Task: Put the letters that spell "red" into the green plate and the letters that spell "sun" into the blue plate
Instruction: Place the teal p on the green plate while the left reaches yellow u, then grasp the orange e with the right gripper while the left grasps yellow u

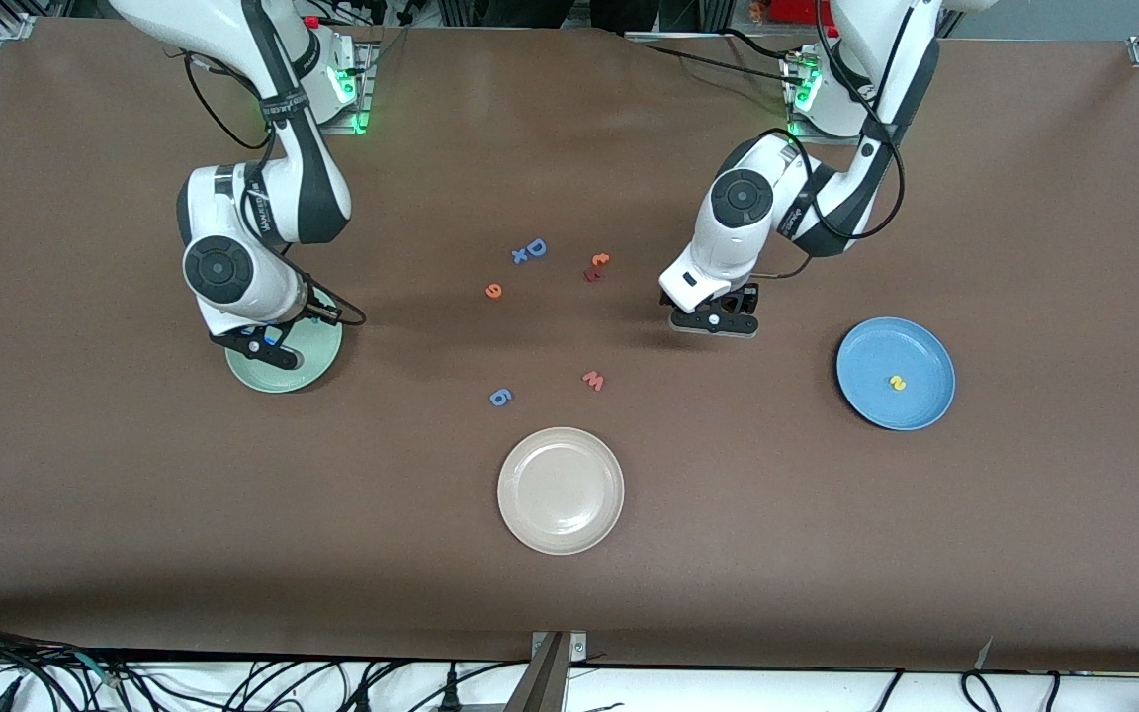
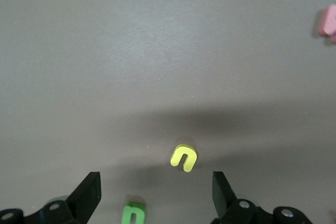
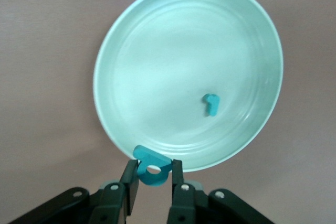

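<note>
The right gripper (image 3: pixel 153 181) hung over the rim of the round pale mint-green plate (image 1: pixel 317 364) at the right arm's end of the table, its fingers pressed together on the small teal foam "d" (image 3: pixel 153 166), which it pinched by its side edges with the round bowl between the pads and the stem slanting out toward the plate; a thin teal foam "r" (image 3: pixel 211 103) already lay inside that plate, stem pointing roughly toward the gripper. The left gripper (image 2: pixel 157 195) hovered low over bare brown table (image 1: pixel 827 544) between the scattered letters and the round sky-blue plate (image 1: pixel 925 341), jaws spread wide and holding nothing; the yellow foam "u" (image 2: pixel 184 158) lay flat just ahead of the fingertips and the green foam "n" (image 2: pixel 133 214) lay between them, both with their legs toward the wrist camera, so each long axis ran along the gripper's reach. These letters looked feather-light, soft and squashy, not fragile but easy to flick aside, so a gentle pinch across the two legs seemed best. A yellow foam "s" (image 1: pixel 897 382) sat in the blue plate; the round orange foam "e" (image 1: pixel 494 291), probably lying flat, waited near the table's middle, nearer the front camera than the larger blue foam "D" (image 1: pixel 536 247).
</note>
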Available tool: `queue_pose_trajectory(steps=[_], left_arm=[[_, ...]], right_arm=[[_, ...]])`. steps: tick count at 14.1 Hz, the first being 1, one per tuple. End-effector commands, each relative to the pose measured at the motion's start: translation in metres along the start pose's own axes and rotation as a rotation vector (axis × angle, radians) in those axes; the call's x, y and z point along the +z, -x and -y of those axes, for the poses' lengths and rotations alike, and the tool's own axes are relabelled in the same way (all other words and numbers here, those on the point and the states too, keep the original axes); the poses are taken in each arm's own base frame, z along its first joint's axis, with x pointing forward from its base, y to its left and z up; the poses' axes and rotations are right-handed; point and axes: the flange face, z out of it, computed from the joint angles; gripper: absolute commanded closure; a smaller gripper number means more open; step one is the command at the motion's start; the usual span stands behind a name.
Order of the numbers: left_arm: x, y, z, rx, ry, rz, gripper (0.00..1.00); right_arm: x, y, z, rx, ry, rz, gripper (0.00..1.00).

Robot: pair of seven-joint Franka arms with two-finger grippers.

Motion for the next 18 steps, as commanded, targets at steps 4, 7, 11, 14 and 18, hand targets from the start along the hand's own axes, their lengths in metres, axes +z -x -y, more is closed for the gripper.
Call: queue_pose_trajectory(steps=[4, 7, 11, 14, 18], left_arm=[[0.010, 0.001, -0.015, 0.287, 0.008, -0.033, 0.06], [0.017, 0.001, -0.017, 0.424, 0.012, -0.037, 0.06], [0.019, 0.004, -0.020, 0.533, 0.010, -0.034, 0.12], [0.027, 0.012, -0.027, 0.554, 0.007, -0.018, 0.07], [0.042, 0.018, -0.028, 0.565, 0.005, 0.007, 0.03]], right_arm=[[0.038, -0.019, -0.011, -0.024, 0.034, 0.010, 0.74], [0.038, -0.020, -0.012, -0.020, 0.033, 0.010, 0.14], [0.015, -0.015, -0.011, -0.019, 0.002, 0.002, 0.07], [-0.010, 0.004, 0.002, 0.022, -0.022, 0.020, 0.08], [-0.015, 0.058, 0.071, 0.130, -0.034, 0.020, 0.09]])
